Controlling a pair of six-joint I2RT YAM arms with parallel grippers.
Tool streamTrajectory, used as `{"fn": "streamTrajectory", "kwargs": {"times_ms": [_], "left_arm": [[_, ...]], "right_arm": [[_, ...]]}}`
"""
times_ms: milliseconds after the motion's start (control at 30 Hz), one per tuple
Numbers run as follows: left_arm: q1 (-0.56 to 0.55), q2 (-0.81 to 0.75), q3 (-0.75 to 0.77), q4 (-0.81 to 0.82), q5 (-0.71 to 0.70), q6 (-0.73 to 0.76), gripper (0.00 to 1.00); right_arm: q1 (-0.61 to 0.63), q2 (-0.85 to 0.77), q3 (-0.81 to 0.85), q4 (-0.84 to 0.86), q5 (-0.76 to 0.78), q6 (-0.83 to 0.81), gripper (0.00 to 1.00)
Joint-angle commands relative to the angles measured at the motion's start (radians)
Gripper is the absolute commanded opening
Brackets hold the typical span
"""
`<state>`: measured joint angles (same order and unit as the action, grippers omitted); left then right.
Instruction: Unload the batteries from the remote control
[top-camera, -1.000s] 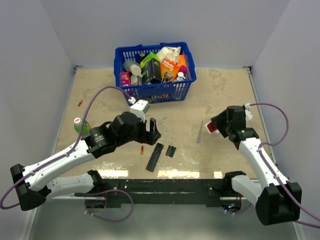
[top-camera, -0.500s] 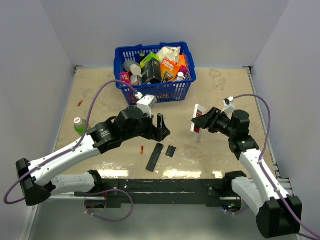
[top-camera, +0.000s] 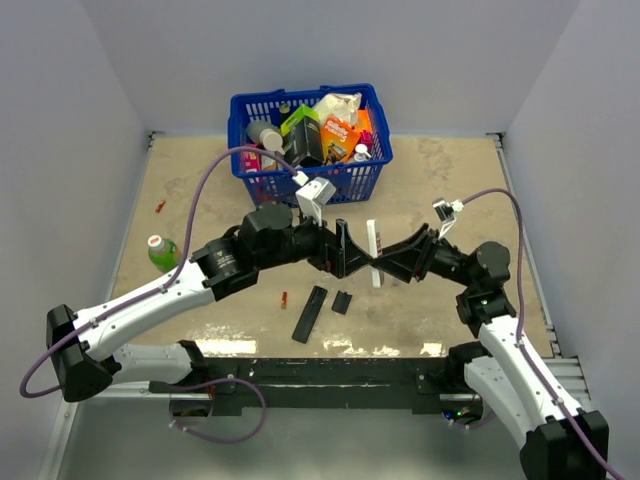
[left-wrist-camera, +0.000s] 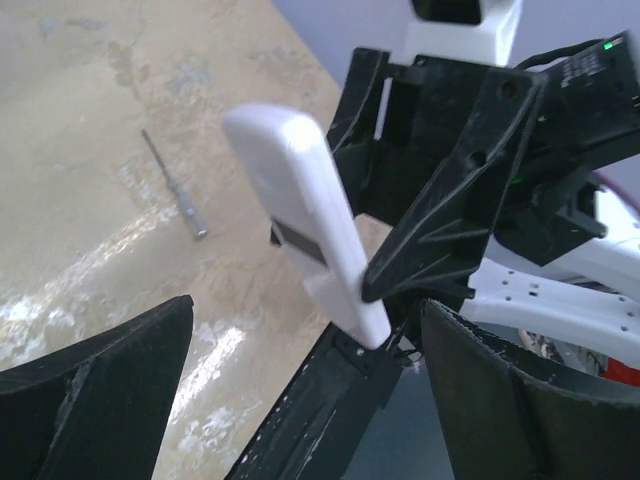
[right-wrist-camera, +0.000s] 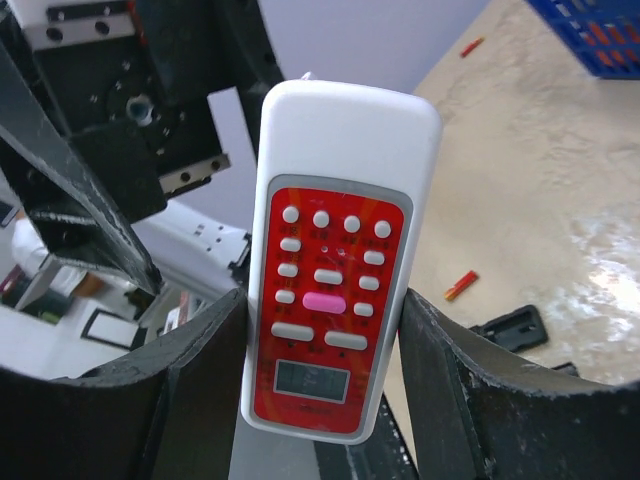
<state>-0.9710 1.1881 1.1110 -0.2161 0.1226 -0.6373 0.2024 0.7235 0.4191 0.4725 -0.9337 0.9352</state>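
My right gripper (top-camera: 388, 264) is shut on a white remote control (top-camera: 373, 252) and holds it upright above the table's middle. In the right wrist view its red button face (right-wrist-camera: 335, 290) sits between my fingers (right-wrist-camera: 190, 390). My left gripper (top-camera: 342, 252) is open and empty, right next to the remote on its left. The left wrist view shows the remote's white back (left-wrist-camera: 300, 220) just ahead of the spread jaws. One red battery (top-camera: 284, 299) lies on the table and also shows in the right wrist view (right-wrist-camera: 460, 285). Another red battery (top-camera: 159, 207) lies far left.
A black remote (top-camera: 310, 313) and a small black cover (top-camera: 341, 302) lie below the grippers. A blue basket (top-camera: 345, 181) full of items stands at the back. A green bottle (top-camera: 160, 250) is at the left. A thin screwdriver (left-wrist-camera: 172, 186) lies on the table.
The right gripper has swung left with the white remote and turned it upright. The left gripper has moved right and up to meet it.
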Motion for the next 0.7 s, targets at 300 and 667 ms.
{"fn": "streamTrajectory", "kwargs": {"times_ms": [300, 667], "left_arm": [[0.000, -0.044, -0.054, 0.374, 0.192, 0.044, 1.00], [0.000, -0.050, -0.178, 0.730, 0.356, -0.108, 0.81]], "right_arm": [[0.107, -0.044, 0.017, 0.385, -0.089, 0.214, 0.20], [0.132, -0.044, 0.050, 0.495, -0.091, 0.260, 0.21]]}}
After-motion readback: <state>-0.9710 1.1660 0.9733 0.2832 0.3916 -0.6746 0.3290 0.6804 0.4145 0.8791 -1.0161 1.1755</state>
